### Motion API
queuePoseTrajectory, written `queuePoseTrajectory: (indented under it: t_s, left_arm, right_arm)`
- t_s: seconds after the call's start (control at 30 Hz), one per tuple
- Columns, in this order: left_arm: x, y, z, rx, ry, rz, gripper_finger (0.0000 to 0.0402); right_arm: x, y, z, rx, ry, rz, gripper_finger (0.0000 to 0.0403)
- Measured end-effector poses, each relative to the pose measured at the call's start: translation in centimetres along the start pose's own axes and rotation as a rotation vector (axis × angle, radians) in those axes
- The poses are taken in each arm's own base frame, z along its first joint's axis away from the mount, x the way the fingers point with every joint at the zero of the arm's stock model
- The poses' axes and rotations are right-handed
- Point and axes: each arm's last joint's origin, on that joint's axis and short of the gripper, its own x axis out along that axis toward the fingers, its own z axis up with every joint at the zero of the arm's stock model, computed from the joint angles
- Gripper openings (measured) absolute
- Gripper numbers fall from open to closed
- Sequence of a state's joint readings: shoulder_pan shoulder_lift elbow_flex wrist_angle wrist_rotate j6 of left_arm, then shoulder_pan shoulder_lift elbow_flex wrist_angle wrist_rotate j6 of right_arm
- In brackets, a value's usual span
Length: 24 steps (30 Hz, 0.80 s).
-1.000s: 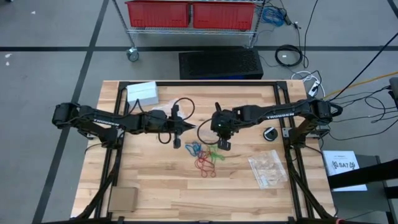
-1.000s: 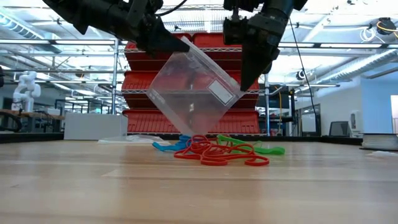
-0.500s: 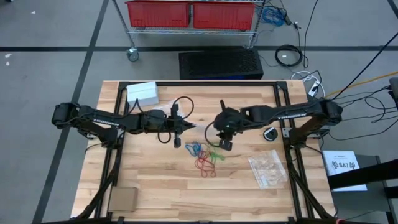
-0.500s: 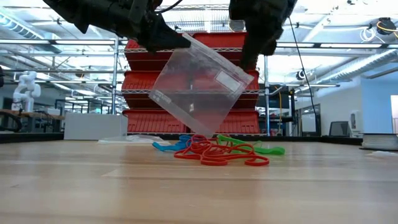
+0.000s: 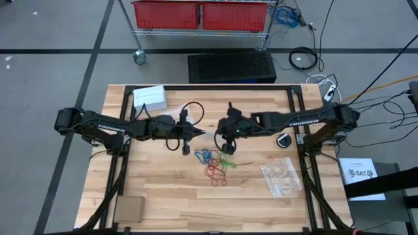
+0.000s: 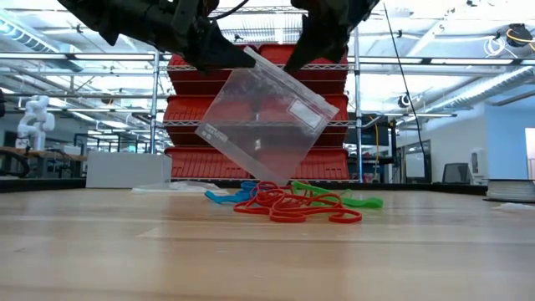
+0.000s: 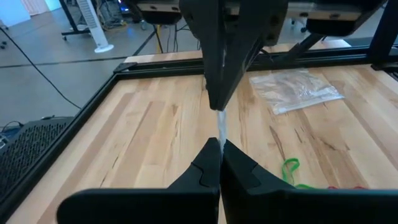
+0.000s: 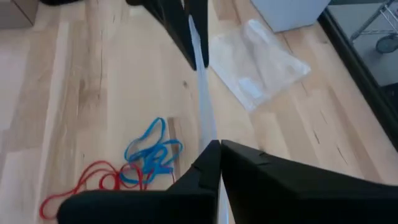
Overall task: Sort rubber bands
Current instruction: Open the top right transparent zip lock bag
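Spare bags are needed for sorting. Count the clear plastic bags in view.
3. The hanging bag is pinched by the left pincer and right pincer. A second bag lies beside the white box. A third bag lies at the table's right, possibly a stack hiding more.

Two dark robot arms are reaching in over one wooden worktop (image 5: 163,202), each ending in one hand: the left hand (image 5: 198,133) and the right hand (image 5: 223,140). One clear plastic bag (image 6: 267,113) is hanging between them at upper centre of the low view. More clear bags (image 5: 281,176) are lying at the lower right of the high view. The rubber bands (image 6: 288,202) are sitting in one tangled pile of red, blue and green; individual loops cannot be counted.
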<state>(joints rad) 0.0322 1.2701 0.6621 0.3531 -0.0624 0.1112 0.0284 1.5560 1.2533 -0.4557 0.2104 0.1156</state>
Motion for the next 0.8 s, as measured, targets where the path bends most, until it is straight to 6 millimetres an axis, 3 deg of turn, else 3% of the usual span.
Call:
queuePoseTrajectory:
  t_s: [0.23, 0.8]
  left_arm:
    - [0.0, 0.0, 0.0, 0.000, 0.000, 0.000, 0.0000]
    - [0.0, 0.1, -0.2, -0.025, 0.021, 0.045, 0.0000]
  right_arm:
    - [1.1, 0.2, -0.2, -0.007, 0.011, 0.002, 0.0001]
    - [1.0, 1.2, 0.1, 0.061, -0.029, 0.035, 0.0000]
